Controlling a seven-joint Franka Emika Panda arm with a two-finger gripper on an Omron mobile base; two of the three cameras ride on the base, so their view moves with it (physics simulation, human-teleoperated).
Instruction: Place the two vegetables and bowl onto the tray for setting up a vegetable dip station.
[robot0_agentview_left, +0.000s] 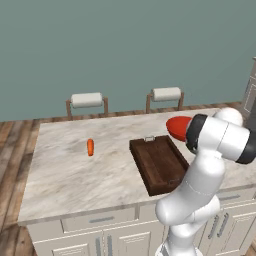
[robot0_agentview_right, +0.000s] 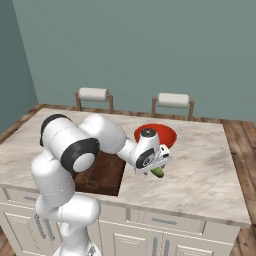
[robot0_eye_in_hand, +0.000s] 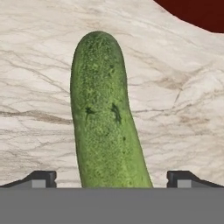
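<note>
the cucumber (robot0_eye_in_hand: 105, 113) lies on the marble surface (robot0_agentview_left: 75, 170), directly under the gripper (robot0_eye_in_hand: 111, 179), its long axis running away from the hand and straight between the 2 fingertips (robot0_eye_in_hand: 43, 178), which stand wide apart on either side with nothing clamped. the red bowl (robot0_agentview_right: 162, 133) sits just beyond it, close to the far end. the tray (robot0_agentview_left: 157, 162) lies to the arm's left, bare, and the carrot (robot0_agentview_left: 90, 147) rests well apart further left. no obstacle blocks a straight descent, i judge

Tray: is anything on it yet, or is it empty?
Empty. The tray shows bare wood; the carrot lies apart on the counter, the bowl and cucumber sit beside it.
</note>
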